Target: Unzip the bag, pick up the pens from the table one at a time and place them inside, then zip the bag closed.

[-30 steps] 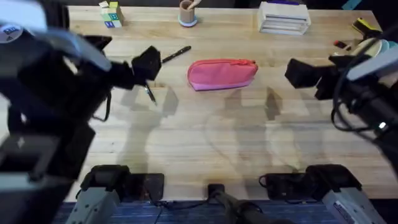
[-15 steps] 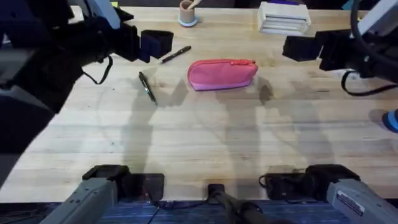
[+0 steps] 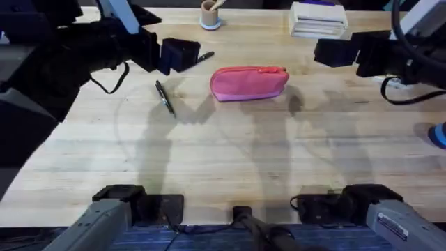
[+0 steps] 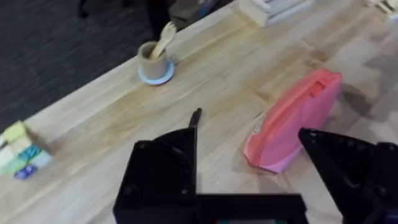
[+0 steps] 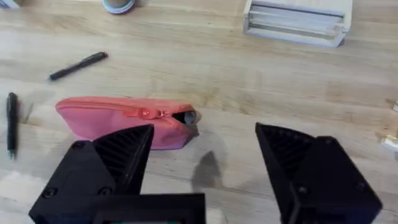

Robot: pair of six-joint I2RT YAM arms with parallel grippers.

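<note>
Overhead: the pink bag point(image 3: 249, 83) lies partly unzipped on the table point(image 3: 230, 160) toward its far edge, one black pen point(image 3: 164, 97) to its left, another pen point(image 3: 203, 57) partly under the left gripper point(image 3: 178, 54). The right gripper point(image 3: 333, 53) hangs right of the bag.

Left wrist: the left gripper point(image 4: 249, 165) is spread wide left of the bag point(image 4: 292, 121).

Right wrist: the right gripper point(image 5: 205, 165) gapes wide, empty, right of the bag point(image 5: 124, 121); both pens point(image 5: 78, 65) lie apart.
</note>
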